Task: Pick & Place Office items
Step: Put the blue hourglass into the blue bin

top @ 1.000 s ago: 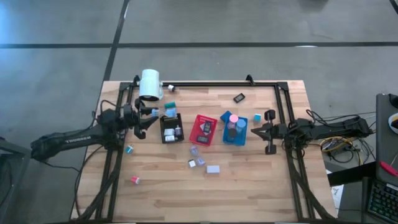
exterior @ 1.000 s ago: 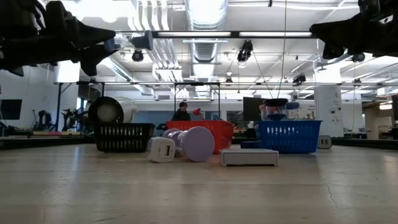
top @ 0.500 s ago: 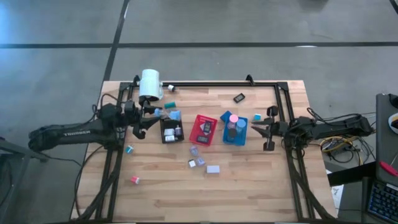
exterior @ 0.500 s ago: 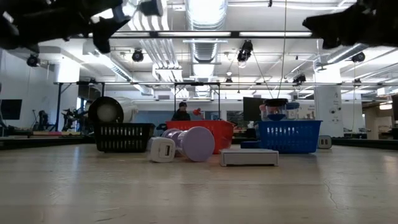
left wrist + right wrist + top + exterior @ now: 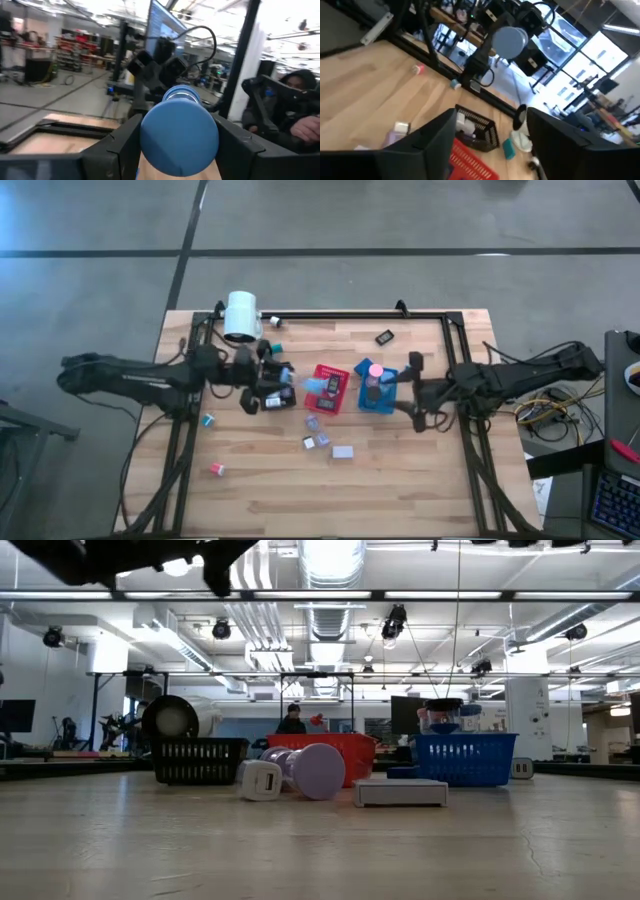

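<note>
My left gripper hangs over the black tray, shut on a blue hourglass timer. That timer also shows in the right wrist view. My right gripper is at the right side of the blue tray. It is open, and nothing lies between its fingers. A pink cap lies in the blue tray, and the red tray stands between the two others. A lavender block and small white and grey pieces lie flat on the table. My left gripper pinches the blue timer by its round sides, one finger on each side. The fingers reach out level from the table's left. One flat round end of the timer faces the wrist camera. The timer is lifted clear, above the black tray.
A big white cylinder lies at the far left corner. Loose bits: a black one far back, a teal one and a pink one at the left. A dark frame rail runs along the far edge. Bare wood lies along the near edge.
My left gripper has gone up and toward the table's right edge with the blue timer, from beside the black tray to over it. My right gripper has risen and gone toward the table's left edge, up to the blue tray.
</note>
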`<state>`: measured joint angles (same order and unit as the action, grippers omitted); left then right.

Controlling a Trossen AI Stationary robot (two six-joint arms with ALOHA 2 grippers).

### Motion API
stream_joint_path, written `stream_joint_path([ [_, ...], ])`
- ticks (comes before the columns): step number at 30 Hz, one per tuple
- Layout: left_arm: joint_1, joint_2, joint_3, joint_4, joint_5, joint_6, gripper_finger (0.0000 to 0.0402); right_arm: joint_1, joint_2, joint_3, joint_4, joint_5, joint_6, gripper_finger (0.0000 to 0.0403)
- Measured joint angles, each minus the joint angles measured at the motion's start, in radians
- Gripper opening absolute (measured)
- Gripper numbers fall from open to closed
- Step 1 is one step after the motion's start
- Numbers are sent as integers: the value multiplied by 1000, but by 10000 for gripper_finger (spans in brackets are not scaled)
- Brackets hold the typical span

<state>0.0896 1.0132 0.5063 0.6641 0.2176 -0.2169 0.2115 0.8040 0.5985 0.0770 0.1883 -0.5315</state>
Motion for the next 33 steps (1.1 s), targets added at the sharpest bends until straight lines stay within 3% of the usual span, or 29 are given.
stream_joint_path([
  [5, -57, 130, 87, 65, -15, 15, 199, 5, 135, 102, 9, 144, -55, 282],
  [12, -63, 210, 181, 72, -89, 11, 199, 5, 249, 212, 87, 179, -105, 310],
  [27, -63, 287, 243, 86, -156, 11, 199, 4, 395, 330, 145, 181, -133, 315],
  [33, -63, 287, 243, 90, -158, 11, 199, 3, 410, 336, 181, 258, -127, 304],
])
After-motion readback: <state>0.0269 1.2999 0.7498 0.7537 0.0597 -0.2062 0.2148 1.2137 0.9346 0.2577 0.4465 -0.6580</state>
